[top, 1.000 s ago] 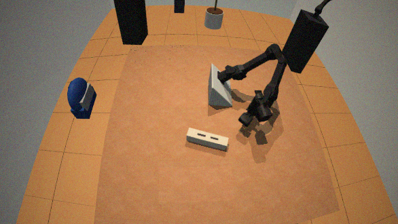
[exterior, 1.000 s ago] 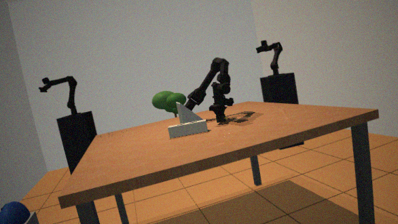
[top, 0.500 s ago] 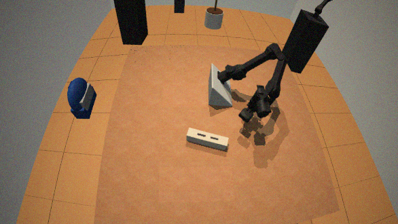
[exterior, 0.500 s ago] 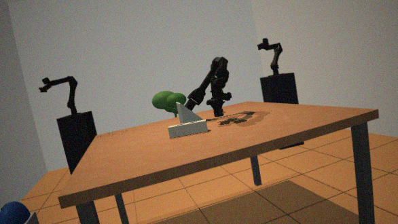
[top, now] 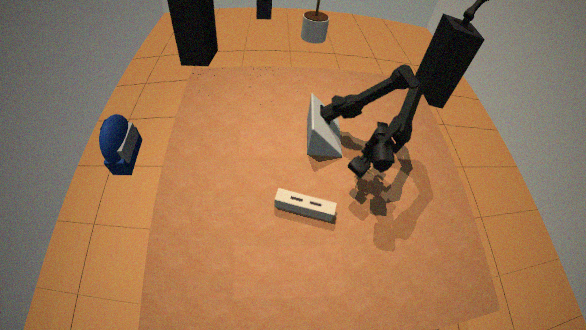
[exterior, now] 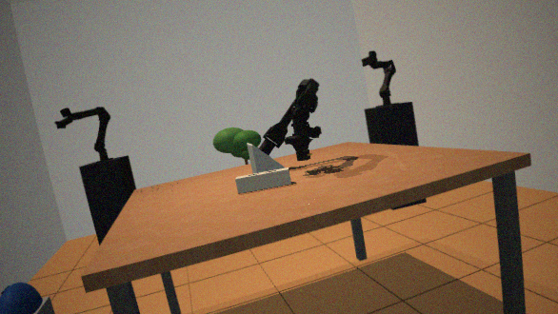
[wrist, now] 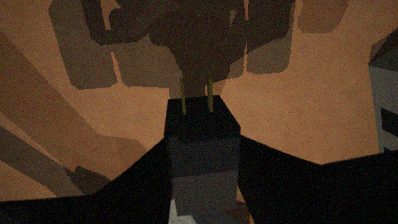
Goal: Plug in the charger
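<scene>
The power strip (top: 305, 206) (exterior: 263, 183) lies on the table, left of my gripper. Its left outlet (top: 296, 199) and right outlet (top: 315, 203) face up and look empty. A grey side of the strip (wrist: 382, 92) shows at the right edge of the wrist view. My gripper (top: 358, 169) (exterior: 303, 156) is above the table, right of the strip and clear of it. It is shut on the black charger (wrist: 200, 120), gripped on both sides. Two thin brass prongs (wrist: 183, 100) (wrist: 210, 100) stick out from the charger's far end, away from the fingers. The charger is hard to tell from the fingers in the top and exterior views.
A grey wedge (top: 322, 137) (exterior: 263, 161) stands on the table behind the strip, beside the arm's base. The arm's shadow (top: 400, 225) falls on the table at the right. Black pedestals, a potted plant and a blue chair-like object stand off the table.
</scene>
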`<action>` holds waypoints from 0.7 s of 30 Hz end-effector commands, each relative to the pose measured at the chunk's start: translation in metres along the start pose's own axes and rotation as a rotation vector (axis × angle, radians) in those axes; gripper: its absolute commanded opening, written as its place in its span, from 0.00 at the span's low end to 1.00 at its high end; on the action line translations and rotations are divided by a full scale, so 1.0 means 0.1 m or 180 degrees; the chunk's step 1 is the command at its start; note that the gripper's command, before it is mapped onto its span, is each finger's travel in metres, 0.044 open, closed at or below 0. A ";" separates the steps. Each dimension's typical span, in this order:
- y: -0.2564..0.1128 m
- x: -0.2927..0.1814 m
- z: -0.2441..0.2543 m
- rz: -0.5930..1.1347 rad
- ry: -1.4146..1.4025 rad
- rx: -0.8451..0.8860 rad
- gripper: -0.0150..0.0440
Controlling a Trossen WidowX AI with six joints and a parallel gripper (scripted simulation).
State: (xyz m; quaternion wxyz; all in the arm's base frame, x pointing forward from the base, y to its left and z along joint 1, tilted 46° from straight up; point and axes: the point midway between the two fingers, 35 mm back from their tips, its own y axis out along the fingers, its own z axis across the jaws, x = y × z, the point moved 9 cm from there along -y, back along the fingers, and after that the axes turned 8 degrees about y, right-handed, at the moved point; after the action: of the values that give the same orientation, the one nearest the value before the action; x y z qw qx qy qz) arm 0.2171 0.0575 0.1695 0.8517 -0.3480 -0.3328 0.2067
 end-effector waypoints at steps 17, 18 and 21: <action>0.08 -0.06 -0.37 -0.0007 0.0792 0.0011 0.25; 0.08 -0.06 -0.39 -0.0007 0.0833 0.0013 0.25; 0.10 -0.08 -0.45 -0.0006 0.0954 0.0019 0.25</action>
State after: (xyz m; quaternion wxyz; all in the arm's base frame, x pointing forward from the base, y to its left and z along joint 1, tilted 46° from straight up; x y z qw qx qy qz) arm 0.2385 0.0420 0.1385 0.8903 -0.3672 -0.2162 0.1609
